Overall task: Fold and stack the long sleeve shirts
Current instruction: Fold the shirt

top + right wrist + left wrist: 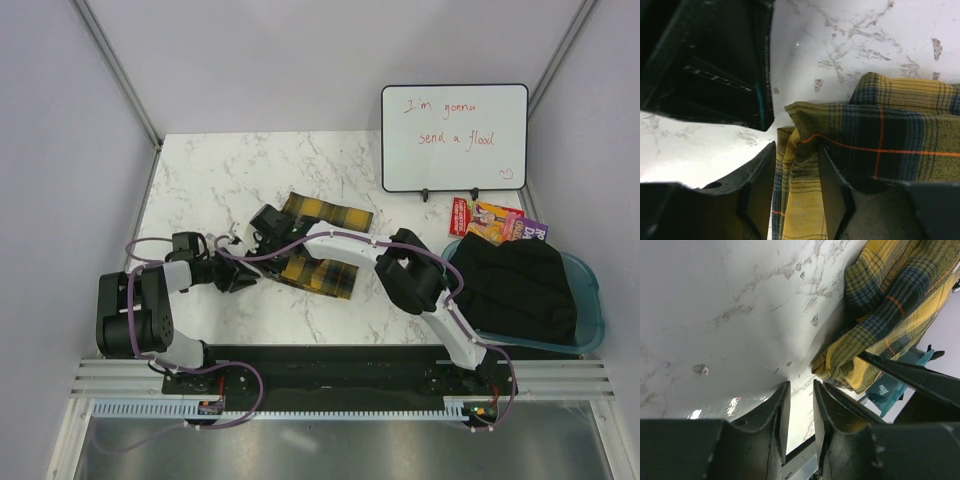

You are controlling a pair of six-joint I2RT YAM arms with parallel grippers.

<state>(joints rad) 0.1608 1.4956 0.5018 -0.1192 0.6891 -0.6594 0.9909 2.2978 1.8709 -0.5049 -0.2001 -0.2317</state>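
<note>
The yellow-and-black plaid long sleeve shirt lies folded in a compact bundle mid-table, one band reaching back. My right gripper is at its left end. In the right wrist view the shirt fills the right side, and my right gripper is closing on a bunched fold of it. My left gripper sits low at the bundle's near-left corner. In the left wrist view my left gripper is narrowly open with only marble between the fingers, and the shirt lies just beyond the tips.
A teal bin holding dark cloth stands at the right. A whiteboard with red writing is propped at the back right, with colourful packets before it. The left arm's black body crowds the right wrist view.
</note>
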